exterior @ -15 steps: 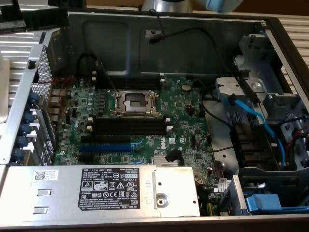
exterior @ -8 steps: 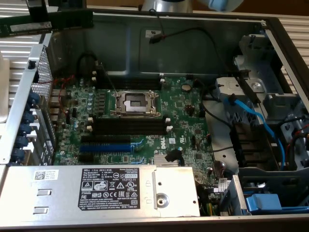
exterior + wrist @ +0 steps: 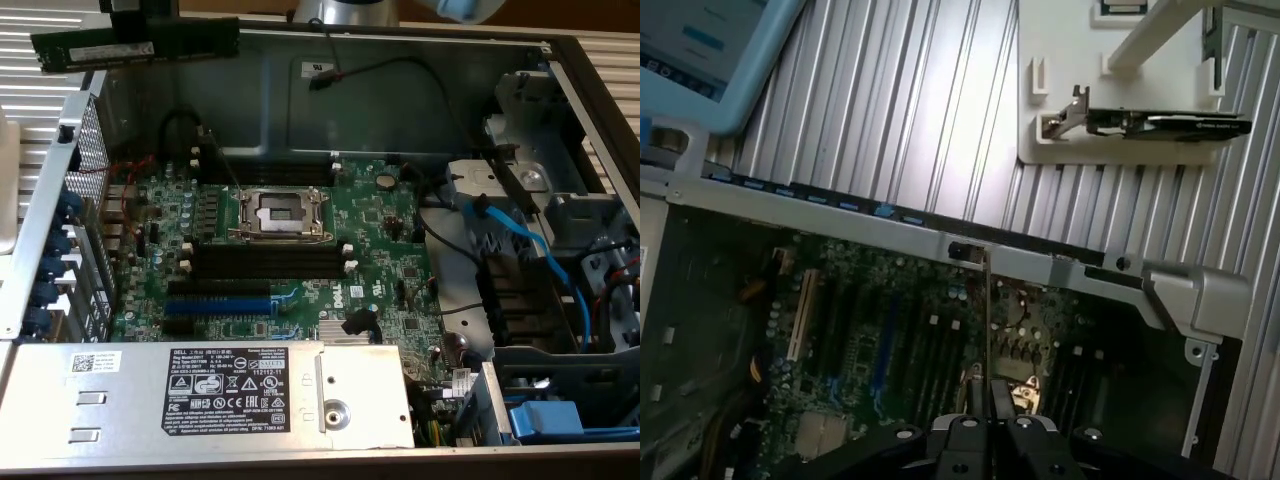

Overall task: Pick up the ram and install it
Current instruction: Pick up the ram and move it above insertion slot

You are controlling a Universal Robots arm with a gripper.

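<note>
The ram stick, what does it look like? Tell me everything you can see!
The ram is a long, thin, dark-green circuit-board stick with dark chips and a white label strip. It hangs almost level at the exterior view's upper left, raised above the open computer case. The claw is shut on its top edge; nothing else touches it. It sits in no slot yet.

In the exterior view the edge at eleven o'clock cuts off my jaws; just a dark stub shows, clamped on the ram (image 3: pixel 135 47). At twelve o'clock a silvery, rounded part of me is cut off. From my wrist the ram stands edge-on, chips hidden. Print on the label (image 3: pixel 225 385) is too small to read. The tablet (image 3: pixel 700 50) is cropped.
</note>
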